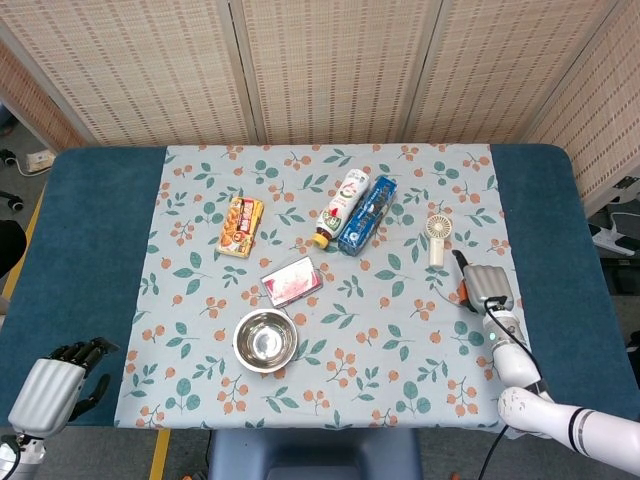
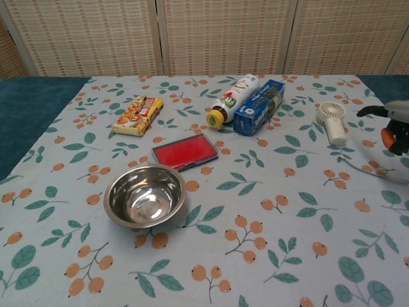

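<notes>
My right robot hand [image 1: 487,287] hovers just beside the small white fan [image 1: 436,236], near the counter's right edge.

Right robot hand holds nothing; how wide its fingers are spread I cannot tell, dark fingertips point toward the fan's handle. Fan lies flat on the floral cloth [image 1: 400,330], a thin grey cord [image 2: 369,167] curling off between it and my hand. Left robot hand [image 1: 55,385] sits off the counter's front-left corner, fingers spread open, empty. Risk: coming in low, I could snag the cord or nudge the light fan away; the round head may slip a loose grip. Bottle [image 1: 341,204] and blue box [image 1: 367,214] carry print, too small to read.
</notes>
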`<state>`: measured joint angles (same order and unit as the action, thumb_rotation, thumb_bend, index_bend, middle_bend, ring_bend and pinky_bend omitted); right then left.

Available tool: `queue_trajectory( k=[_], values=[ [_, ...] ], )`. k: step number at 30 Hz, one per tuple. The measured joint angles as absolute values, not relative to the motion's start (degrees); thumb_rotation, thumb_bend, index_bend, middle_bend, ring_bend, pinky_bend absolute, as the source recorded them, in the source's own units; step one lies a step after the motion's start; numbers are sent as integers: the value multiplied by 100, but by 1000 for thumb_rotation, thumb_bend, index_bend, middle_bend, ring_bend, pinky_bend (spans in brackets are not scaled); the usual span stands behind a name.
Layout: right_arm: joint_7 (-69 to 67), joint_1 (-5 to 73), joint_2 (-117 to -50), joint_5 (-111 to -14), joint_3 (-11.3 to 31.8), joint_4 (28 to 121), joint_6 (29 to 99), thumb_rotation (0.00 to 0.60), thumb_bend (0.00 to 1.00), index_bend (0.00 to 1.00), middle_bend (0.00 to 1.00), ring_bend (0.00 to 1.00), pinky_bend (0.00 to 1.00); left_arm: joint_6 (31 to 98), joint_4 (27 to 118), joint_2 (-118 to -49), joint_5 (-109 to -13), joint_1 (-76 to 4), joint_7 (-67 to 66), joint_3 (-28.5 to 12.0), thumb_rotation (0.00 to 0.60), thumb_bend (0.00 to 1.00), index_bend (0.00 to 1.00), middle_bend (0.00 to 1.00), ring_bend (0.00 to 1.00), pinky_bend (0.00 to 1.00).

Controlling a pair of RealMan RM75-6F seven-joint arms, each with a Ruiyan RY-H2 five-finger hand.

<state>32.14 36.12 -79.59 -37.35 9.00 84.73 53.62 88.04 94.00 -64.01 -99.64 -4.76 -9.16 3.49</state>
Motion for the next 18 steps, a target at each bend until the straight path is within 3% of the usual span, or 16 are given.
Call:
queue_trajectory(
  k=[18],
  values=[
    [2664,3713,-8196,-3682,936,7702,4997,600,774,4,698,571,577,8786,9398,-6407,-9960,-482,-940,350,600,432,322,312,371,489]
  ],
)
